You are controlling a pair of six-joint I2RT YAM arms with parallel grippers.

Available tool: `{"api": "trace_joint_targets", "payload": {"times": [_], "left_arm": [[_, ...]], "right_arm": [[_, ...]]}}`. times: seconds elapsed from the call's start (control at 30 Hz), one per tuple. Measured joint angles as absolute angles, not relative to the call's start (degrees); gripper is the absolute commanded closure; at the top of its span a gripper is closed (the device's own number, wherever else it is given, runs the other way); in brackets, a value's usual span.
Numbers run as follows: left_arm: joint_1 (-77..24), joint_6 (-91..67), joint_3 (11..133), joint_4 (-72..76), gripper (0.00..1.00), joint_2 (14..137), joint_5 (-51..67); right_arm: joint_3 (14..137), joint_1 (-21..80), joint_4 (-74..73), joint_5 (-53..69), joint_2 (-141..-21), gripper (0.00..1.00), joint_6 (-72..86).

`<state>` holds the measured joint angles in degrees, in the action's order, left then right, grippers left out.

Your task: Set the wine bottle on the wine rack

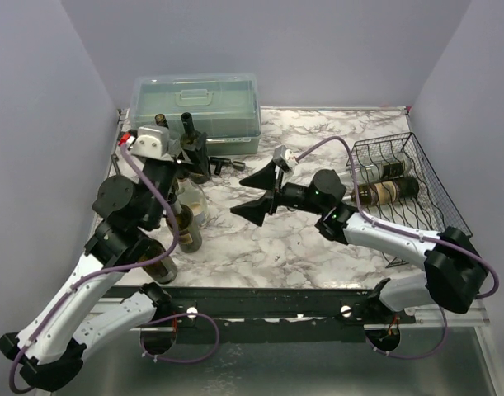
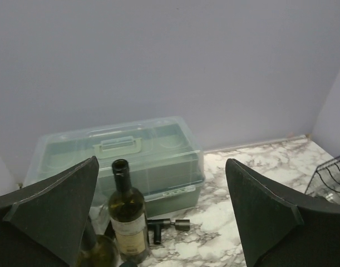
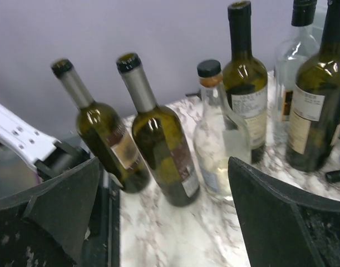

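Observation:
The black wire wine rack stands at the right; bottles lie in it. Several upright wine bottles cluster at the left. My right gripper is open and empty at mid-table, pointing left at the cluster. In the right wrist view its jaws frame two dark green bottles and a clear bottle, apart from them. My left gripper is open and empty, raised above the cluster. The left wrist view shows a green bottle below and the rack's edge.
A translucent grey-green plastic box with a handle stands at the back left, also in the left wrist view. A small dark stopper tool lies in front of it. Purple walls close in the table on three sides.

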<state>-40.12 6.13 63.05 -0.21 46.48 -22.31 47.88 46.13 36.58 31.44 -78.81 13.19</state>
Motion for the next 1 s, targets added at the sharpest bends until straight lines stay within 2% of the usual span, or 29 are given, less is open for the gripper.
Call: {"api": "trace_joint_targets", "payload": {"times": [0.13, 0.3, 0.53, 0.73, 1.0], "left_arm": [[-37.08, 6.46, 60.64, 1.02, 0.03, 42.35, -23.0], [-35.68, 6.42, 59.55, 3.22, 0.03, 39.48, -23.03], [-35.68, 6.79, 57.04, 4.84, 0.03, 39.05, -23.51], [-35.68, 6.96, 56.1, 5.21, 0.03, 38.87, -23.66], [-35.68, 6.98, 56.1, 6.17, 0.03, 38.35, -23.73]], "right_arm": [[45.1, 46.92, 48.99, 27.53, -81.17, 0.0, 23.4], [48.21, 46.92, 54.11, 24.97, -88.38, 0.0, 30.3], [52.69, 47.88, 54.08, 23.22, -92.71, 0.0, 35.94], [61.67, 48.86, 48.53, 24.77, -96.88, 0.0, 39.24], [61.69, 55.11, 43.51, 21.39, -96.86, 0.0, 30.44]]}}
